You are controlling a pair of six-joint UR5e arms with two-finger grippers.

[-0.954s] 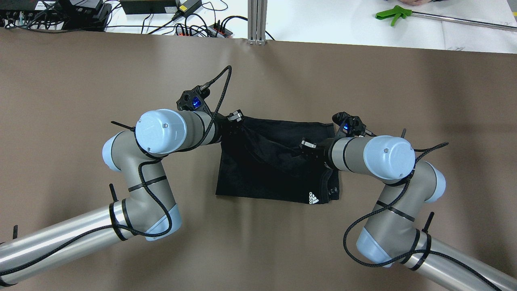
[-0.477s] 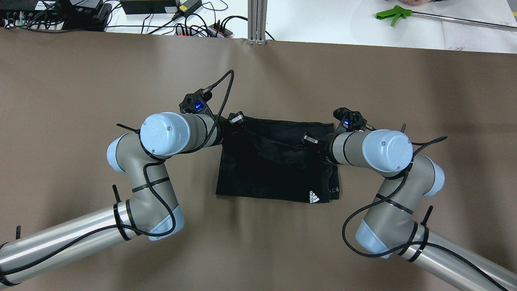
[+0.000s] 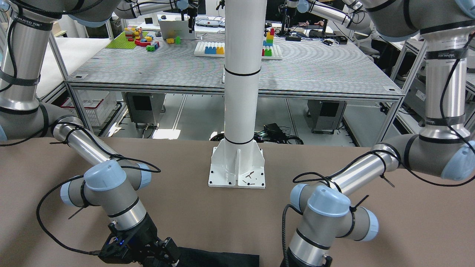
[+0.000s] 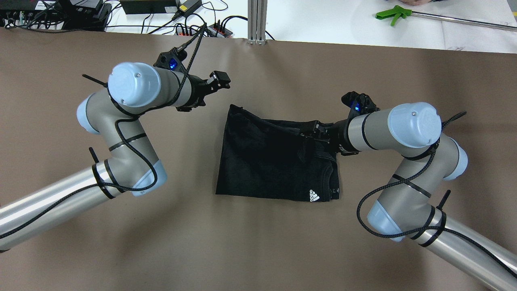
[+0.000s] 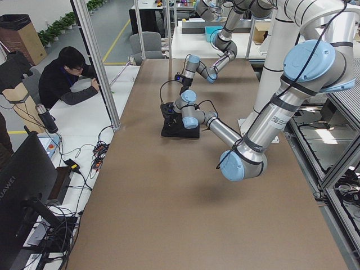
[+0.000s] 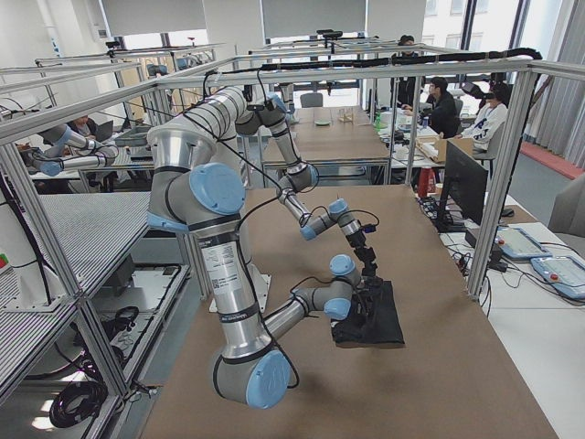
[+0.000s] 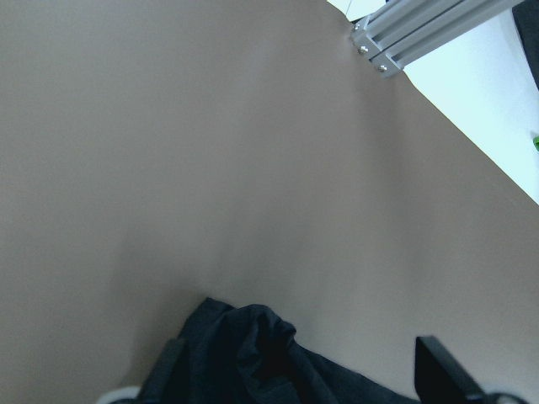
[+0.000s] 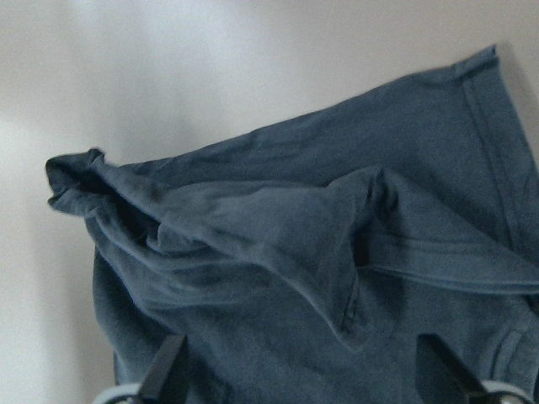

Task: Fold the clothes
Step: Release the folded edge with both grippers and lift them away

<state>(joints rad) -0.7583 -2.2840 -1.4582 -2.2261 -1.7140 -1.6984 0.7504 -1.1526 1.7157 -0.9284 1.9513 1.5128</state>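
The black garment [image 4: 274,161] lies folded on the brown table, with its white logo [image 4: 314,197] at the near right corner. Its far left corner is bunched up. My left gripper [image 4: 220,79] is open and empty, up and off to the far left of the garment; the left wrist view shows the bunched corner [image 7: 244,353] below its open fingers. My right gripper [image 4: 312,131] is open over the garment's far right edge. The right wrist view shows wrinkled fabric [image 8: 278,252] between its spread fingers [image 8: 164,374]. The garment's far edge [image 3: 219,259] also shows in the front-facing view.
The white pillar's base [image 3: 237,168] stands at the robot's side of the table. An aluminium post [image 4: 257,20], cables and power strips [image 4: 202,28] and a green tool [image 4: 394,14] lie beyond the far edge. An operator [image 5: 70,79] sits there.
My left gripper has let go of the garment's far left corner and swung up and away to the far left. My right gripper has shifted slightly far and right. The fabric has dropped flatter.
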